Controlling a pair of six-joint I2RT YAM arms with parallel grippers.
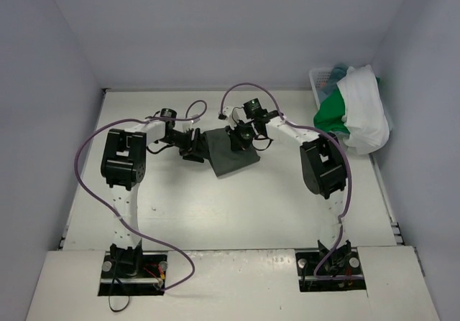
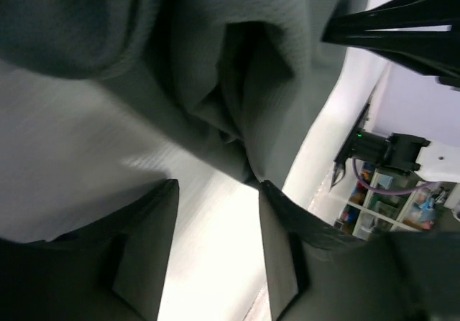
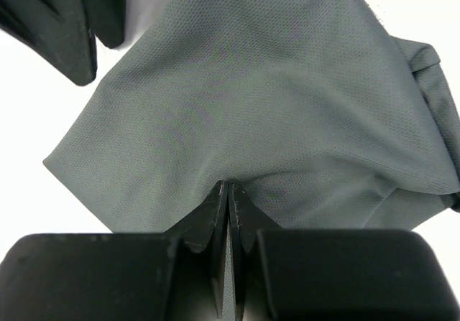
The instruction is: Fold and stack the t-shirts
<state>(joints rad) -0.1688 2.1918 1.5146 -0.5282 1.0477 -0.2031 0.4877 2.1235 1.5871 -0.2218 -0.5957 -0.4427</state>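
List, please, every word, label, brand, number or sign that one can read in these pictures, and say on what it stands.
No text can be read in any view.
dark grey-green t-shirt: plain cloth, no print or label showing.
white t-shirt and bright green t-shirt: no print showing.
shelf boxes in the background of the left wrist view: they may bear labels, but are too small and blurred to read.

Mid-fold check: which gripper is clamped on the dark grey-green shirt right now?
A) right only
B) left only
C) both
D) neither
A: in its wrist view the right gripper is closed on a pinch of the dark grey-green t-shirt, while the left gripper stands open with only bare table between its fingers.
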